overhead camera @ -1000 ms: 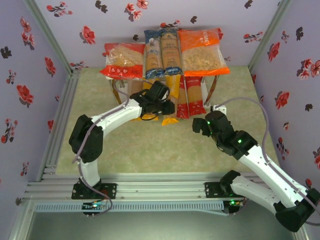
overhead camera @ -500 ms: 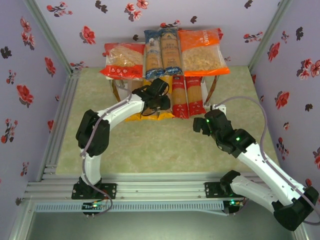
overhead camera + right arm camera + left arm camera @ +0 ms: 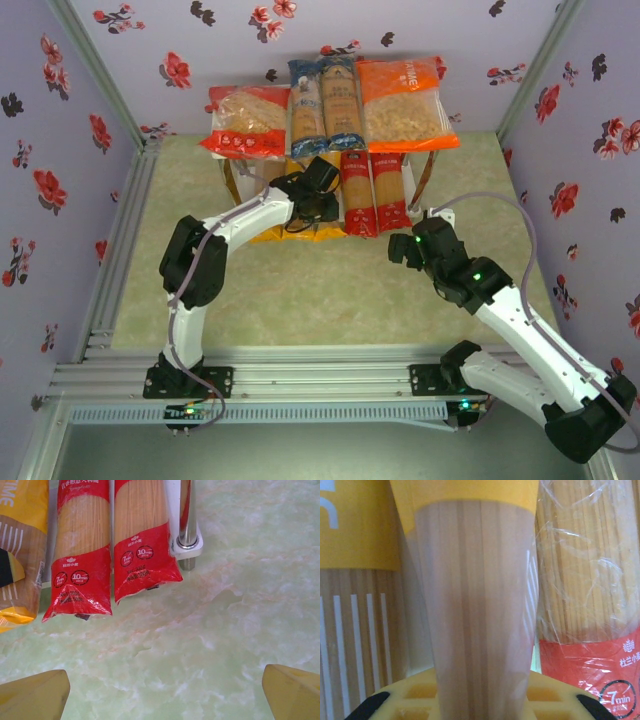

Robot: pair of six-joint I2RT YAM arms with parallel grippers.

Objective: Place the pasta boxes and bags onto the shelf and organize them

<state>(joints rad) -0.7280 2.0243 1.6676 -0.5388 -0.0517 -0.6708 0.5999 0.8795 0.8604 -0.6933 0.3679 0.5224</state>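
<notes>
Left gripper (image 3: 316, 203), jaws narrowed on a yellow-orange spaghetti pack (image 3: 480, 605), feeds it onto the shelf's (image 3: 173, 515) lower tier beside two red spaghetti packs (image 3: 80, 575). The next move is likely release and squaring up. Right gripper (image 3: 165, 690) hovers wide open and empty above the table (image 3: 240, 605).

Parts hidden or cut off
The left claw (image 3: 318, 205) hides the middle of the yellow pack (image 3: 480, 605); the top edge cuts the red packs (image 3: 80, 545).
</notes>
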